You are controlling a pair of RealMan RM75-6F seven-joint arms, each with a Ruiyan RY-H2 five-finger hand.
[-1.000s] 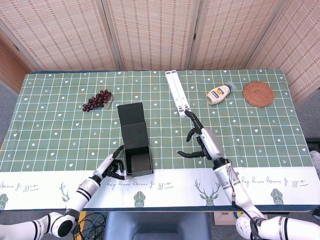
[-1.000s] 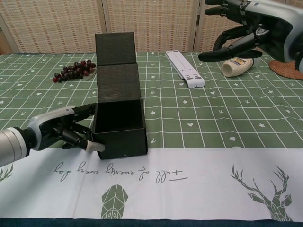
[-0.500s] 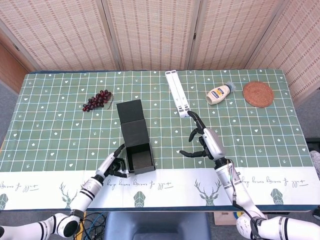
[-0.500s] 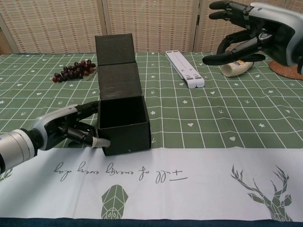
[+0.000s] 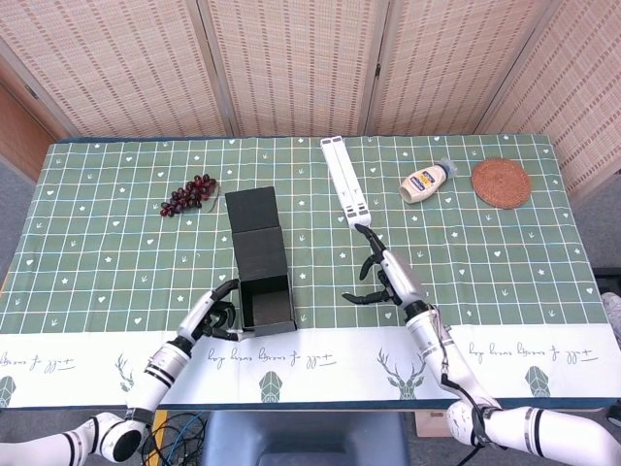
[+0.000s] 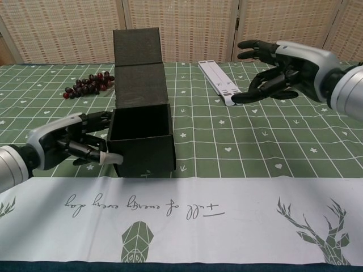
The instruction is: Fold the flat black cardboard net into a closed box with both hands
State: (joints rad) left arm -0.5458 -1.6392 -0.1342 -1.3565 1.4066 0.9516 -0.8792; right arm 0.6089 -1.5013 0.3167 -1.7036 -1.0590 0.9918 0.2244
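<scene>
The black cardboard box (image 5: 269, 303) is held open-topped near the table's front edge, its lid panels (image 5: 254, 231) running up and back from the rear wall; in the chest view the box (image 6: 143, 148) shows an empty inside. My left hand (image 5: 215, 316) grips the box's front left corner, fingers curled on the left wall and the thumb (image 6: 111, 158) on the front face. My right hand (image 5: 384, 279) hovers to the right of the box with fingers spread, holding nothing, and appears in the chest view as the right hand (image 6: 279, 69) above the table.
A grape bunch (image 5: 189, 194) lies behind the box to the left. A white folded stand (image 5: 344, 183) lies at the back centre, a squeeze bottle (image 5: 427, 182) and a woven coaster (image 5: 502, 183) to its right. A folding screen backs the table (image 5: 97, 243).
The box has risen slightly off the table and squared up, with my left hand lifting it. My right hand has dropped lower and come a little toward the box.
</scene>
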